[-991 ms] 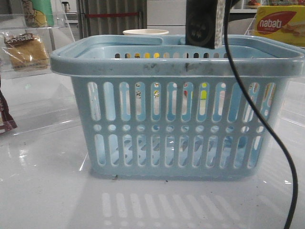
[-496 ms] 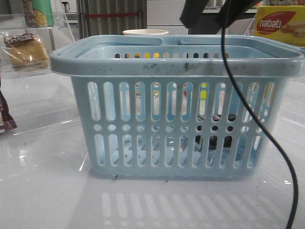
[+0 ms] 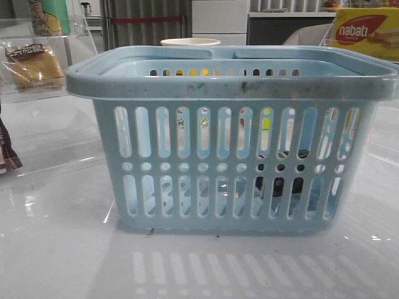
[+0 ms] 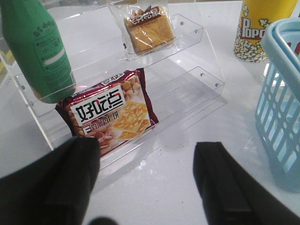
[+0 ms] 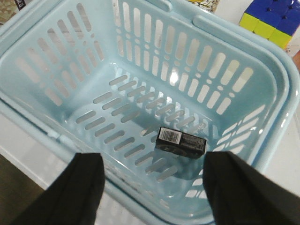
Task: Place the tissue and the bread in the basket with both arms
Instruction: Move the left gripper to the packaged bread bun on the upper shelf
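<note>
The light-blue slotted basket (image 3: pixel 230 87) stands in the middle of the table. The blackish tissue pack (image 5: pixel 180 142) lies on its floor and shows through the slots (image 3: pixel 283 184) in the front view. My right gripper (image 5: pixel 150 187) is open and empty, above the basket's rim (image 5: pixel 140 185). The wrapped bread (image 4: pixel 147 29) lies on the upper step of a clear acrylic shelf (image 4: pixel 199 77); it also shows at far left in the front view (image 3: pixel 34 65). My left gripper (image 4: pixel 147 185) is open and empty, high above the table in front of that shelf.
A green bottle (image 4: pixel 37 47) and a dark maroon biscuit packet (image 4: pixel 110 112) rest on the shelf. A popcorn cup (image 4: pixel 255 28) stands behind the basket. A yellow nabati box (image 3: pixel 365 31) is at back right. A coloured cube (image 5: pixel 272 18) lies beyond the basket.
The right arm held the tissue pack above the basket, let it drop to the basket floor, then rose out of the front view.
</note>
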Available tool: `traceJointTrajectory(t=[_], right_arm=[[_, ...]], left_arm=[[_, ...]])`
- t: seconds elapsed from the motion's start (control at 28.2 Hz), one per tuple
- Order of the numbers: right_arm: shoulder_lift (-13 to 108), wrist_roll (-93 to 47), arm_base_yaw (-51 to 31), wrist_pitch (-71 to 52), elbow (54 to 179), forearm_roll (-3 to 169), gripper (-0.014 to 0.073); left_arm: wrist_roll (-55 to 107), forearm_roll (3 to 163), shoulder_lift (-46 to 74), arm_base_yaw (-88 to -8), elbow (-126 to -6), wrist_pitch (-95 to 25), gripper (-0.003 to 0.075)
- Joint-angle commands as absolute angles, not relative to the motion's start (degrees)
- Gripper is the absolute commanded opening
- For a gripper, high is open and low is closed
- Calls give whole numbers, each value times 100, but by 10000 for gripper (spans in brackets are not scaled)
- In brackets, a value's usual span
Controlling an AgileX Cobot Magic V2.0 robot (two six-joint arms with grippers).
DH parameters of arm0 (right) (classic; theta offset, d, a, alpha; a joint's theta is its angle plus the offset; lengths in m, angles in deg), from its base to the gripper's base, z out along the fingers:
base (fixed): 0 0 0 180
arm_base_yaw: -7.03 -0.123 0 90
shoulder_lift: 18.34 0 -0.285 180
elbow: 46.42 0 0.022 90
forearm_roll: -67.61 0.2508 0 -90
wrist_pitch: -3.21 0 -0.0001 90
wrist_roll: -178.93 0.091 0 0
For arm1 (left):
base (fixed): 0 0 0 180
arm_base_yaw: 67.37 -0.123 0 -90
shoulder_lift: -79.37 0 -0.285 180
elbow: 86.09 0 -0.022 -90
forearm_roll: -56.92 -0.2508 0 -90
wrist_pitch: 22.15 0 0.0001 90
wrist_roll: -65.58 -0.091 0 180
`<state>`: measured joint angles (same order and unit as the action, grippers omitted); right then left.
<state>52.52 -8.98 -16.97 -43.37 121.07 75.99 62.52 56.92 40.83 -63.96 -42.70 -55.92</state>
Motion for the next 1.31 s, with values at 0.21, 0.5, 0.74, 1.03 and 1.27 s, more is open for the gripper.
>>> traceJointTrajectory(t=[0.21, 0.5, 0.74, 1.03, 1.27], right_arm=[[4096, -986, -1692, -3967, 11580, 7661, 552], [3896, -986, -1692, -4064, 11489, 7661, 552], [3915, -986, -1692, -4071, 11489, 7661, 552], [3915, -986, -1692, -4071, 11489, 7661, 552], [3915, -986, -1692, -4071, 11489, 7661, 552]], left_arm=[[6281, 5723, 3082, -6353, -4883, -5082, 578], [6292, 5768, 1768, -6353, -5618, -4996, 578], [6292, 6203, 564, -6427, -6570, -5080, 578], [6269, 6551, -658, -6442, -7726, -5345, 578], [6269, 7012, -1583, -6666, -8669, -5507, 578]])
